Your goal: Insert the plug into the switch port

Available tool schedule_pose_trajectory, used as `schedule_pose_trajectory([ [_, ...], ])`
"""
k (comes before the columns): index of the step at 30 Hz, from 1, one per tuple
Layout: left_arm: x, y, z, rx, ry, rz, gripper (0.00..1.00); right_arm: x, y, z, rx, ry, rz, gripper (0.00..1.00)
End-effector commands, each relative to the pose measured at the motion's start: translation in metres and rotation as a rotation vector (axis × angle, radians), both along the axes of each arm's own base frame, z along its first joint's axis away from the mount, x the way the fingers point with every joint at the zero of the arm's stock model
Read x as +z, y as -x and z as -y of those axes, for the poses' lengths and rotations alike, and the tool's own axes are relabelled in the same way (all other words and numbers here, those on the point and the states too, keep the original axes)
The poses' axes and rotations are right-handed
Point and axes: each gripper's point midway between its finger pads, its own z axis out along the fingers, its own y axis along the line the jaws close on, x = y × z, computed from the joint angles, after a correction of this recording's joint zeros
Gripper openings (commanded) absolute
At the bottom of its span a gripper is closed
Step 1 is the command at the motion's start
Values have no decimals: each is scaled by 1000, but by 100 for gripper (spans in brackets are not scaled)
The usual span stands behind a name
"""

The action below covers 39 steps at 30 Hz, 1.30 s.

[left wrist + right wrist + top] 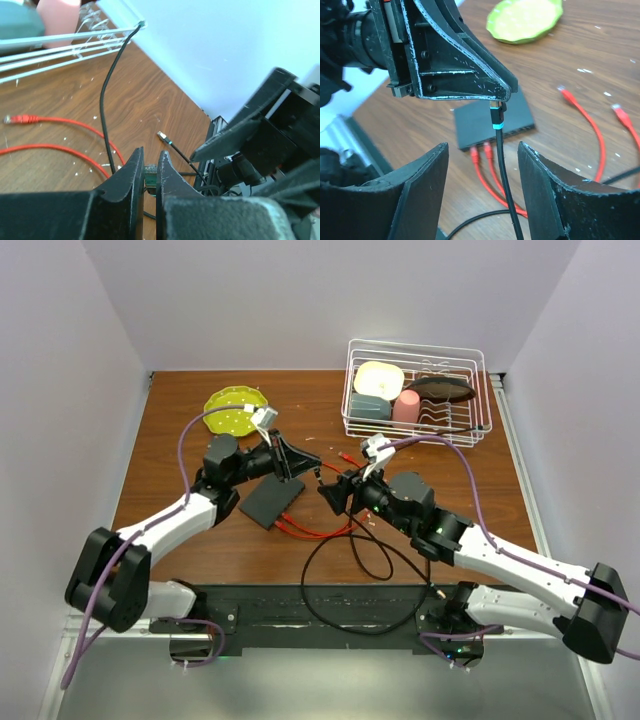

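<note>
Your L claw (150,151) is pinched narrow, just a slit btw the fingers. Sth small & greenish shows in the slit, can't ID it. The plug (496,118), black w/ a cyan band, sits right at that claw's tip, up off the tabletop (250,552); can't tell if it's gripped. Its black cable (506,192) runs down btw the fingers of your R claw (482,146), which gapes wide, holding nothing. The switch (272,500) lies flat well below the L claw. Two red leads (475,154) sit in its port edge (517,132); sockets too blurred to pick out.
</note>
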Motion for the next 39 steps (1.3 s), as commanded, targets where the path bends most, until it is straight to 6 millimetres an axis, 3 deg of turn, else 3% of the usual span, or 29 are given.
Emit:
schedule_pose_trajectory([
  [1,51,15,-10,-5,62,275,0,30,11,-3,97,-102,62,61],
  [3,51,23,-15,2,67,313,0,35,14,-4,127,-126,65,59],
  [8,78,50,-18,-66,117,456,0,45,20,-10,187,-147,74,59],
  [15,90,84,-16,-214,182,529,0,56,28,-20,259,-202,90,57],
  [22,100,91,-18,-226,200,570,0,59,33,-26,301,-246,101,52],
  [34,101,92,-18,-230,202,566,0,56,35,-34,338,-262,96,28],
  [39,103,93,-19,-229,205,569,0,54,36,-32,334,-259,99,24],
])
